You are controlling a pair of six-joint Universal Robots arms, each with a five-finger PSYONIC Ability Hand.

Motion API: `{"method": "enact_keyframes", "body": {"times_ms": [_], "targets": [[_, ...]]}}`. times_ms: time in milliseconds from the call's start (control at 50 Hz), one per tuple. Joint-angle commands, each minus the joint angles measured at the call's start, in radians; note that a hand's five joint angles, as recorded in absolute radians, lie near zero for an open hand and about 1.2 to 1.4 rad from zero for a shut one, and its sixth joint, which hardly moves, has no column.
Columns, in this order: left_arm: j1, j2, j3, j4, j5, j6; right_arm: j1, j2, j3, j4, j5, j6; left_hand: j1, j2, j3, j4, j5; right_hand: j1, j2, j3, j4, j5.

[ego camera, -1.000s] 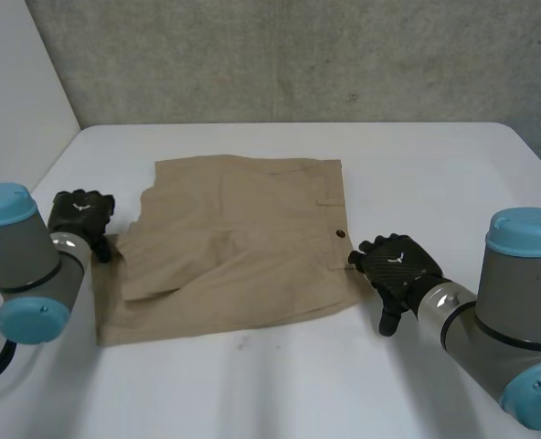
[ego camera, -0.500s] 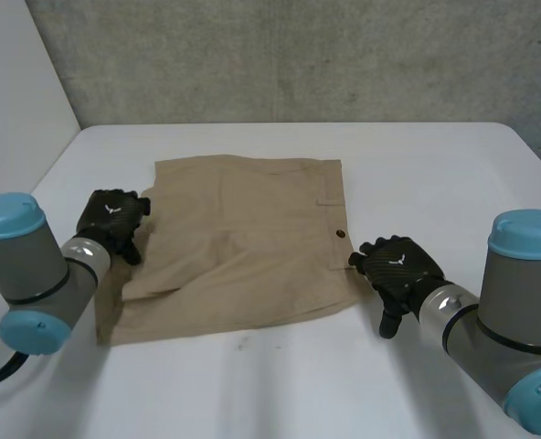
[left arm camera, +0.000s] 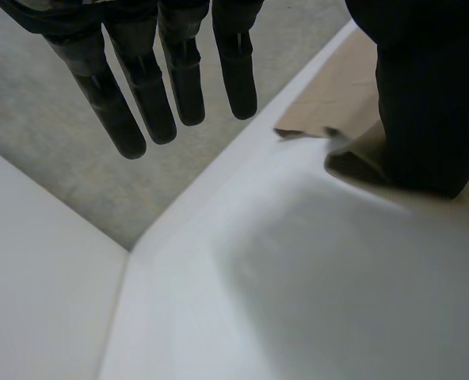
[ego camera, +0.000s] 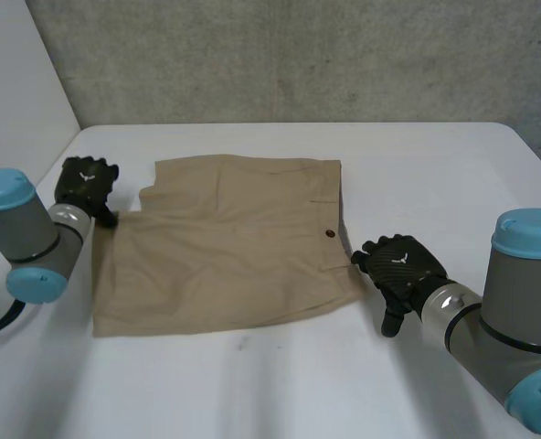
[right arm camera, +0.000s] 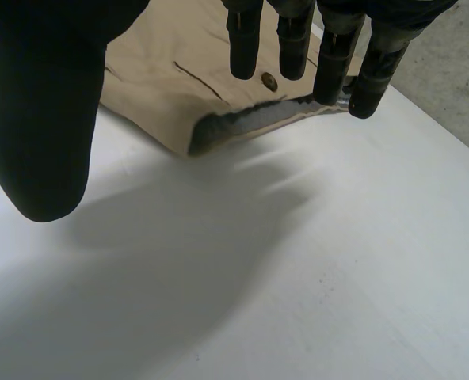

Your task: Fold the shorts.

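White table (ego camera: 435, 174) surface is seen in the head view, backed by a grey concrete wall (ego camera: 298, 55) and a white panel (ego camera: 24, 91) at the left. Tan shorts (ego camera: 234, 247) are laid flat at the middle of the table. The long axis is run from left to right, with the waistband and its dark button (ego camera: 330, 234) turned toward the right arm (ego camera: 517, 311) and the leg hems toward the left arm (ego camera: 24, 238). A small white emblem is borne on the back of each hand; it is too small to be read. The left hand (ego camera: 86, 183) is placed at the far hem corner, and the right hand (ego camera: 400, 265) just beside the near waistband corner.

In the left wrist view, the fingers (left arm camera: 179, 79) are held straight and spread above the table edge, with nothing grasped. The thumb (left arm camera: 425, 95) is set apart from them, in front of the shorts (left arm camera: 337, 95) corner; contact with the cloth cannot be told.

In the right wrist view, the fingers (right arm camera: 242, 39) are held straight, with their tips over the waistband edge, and the thumb (right arm camera: 44, 119) is kept well apart over bare table (right arm camera: 298, 277). Nothing is gripped. The button (right arm camera: 270, 81) is seen between the fingertips, and the waistband edge (right arm camera: 258, 119) is raised slightly, so that its dark inside is shown.
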Motion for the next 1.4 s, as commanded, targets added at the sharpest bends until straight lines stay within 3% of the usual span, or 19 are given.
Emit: {"method": "enact_keyframes", "body": {"times_ms": [20,200,460,640,880,1120,1240,1400], "targets": [[0.008,-0.031,0.072,0.005,-0.008,0.007,0.008,0.0,0.0,-0.001,-0.001,0.002,0.057,0.064,0.063,0.071,0.078,0.044,0.025,0.03,0.014,0.01],[0.014,0.035,-0.011,-0.032,0.006,0.01,0.003,-0.004,0.005,-0.024,-0.004,0.002,0.03,0.038,0.037,0.044,0.051,0.102,0.084,0.089,0.073,0.069],[-0.006,0.455,-0.434,-0.052,0.008,0.006,0.026,-0.026,-0.014,-0.05,-0.05,0.003,-0.064,-0.056,-0.057,-0.05,-0.042,0.314,0.295,0.3,0.284,0.28],[-0.029,0.656,-0.69,-0.127,0.012,0.006,0.051,0.062,-0.075,-0.046,-0.089,0.005,-0.058,-0.05,-0.051,-0.044,-0.037,0.399,0.38,0.385,0.369,0.365],[-0.021,0.686,-0.747,-0.403,0.066,0.001,0.048,0.166,-0.159,-0.047,-0.11,0.049,0.101,0.108,0.108,0.115,0.122,0.569,0.551,0.556,0.539,0.535],[0.008,0.686,-0.75,-0.4,0.067,0.001,0.051,0.215,-0.215,-0.049,-0.11,0.052,0.089,0.096,0.096,0.103,0.11,0.663,0.644,0.65,0.633,0.629],[0.011,0.678,-0.752,-0.399,0.067,0.0,0.052,0.224,-0.239,-0.055,-0.11,0.057,0.095,0.102,0.102,0.109,0.116,1.196,1.177,1.182,1.166,1.162],[-0.006,0.672,-0.776,-0.338,0.066,-0.002,0.063,0.195,-0.244,-0.054,-0.098,0.165,0.145,0.152,0.151,0.159,0.166,1.196,1.178,1.183,1.167,1.163]]}}
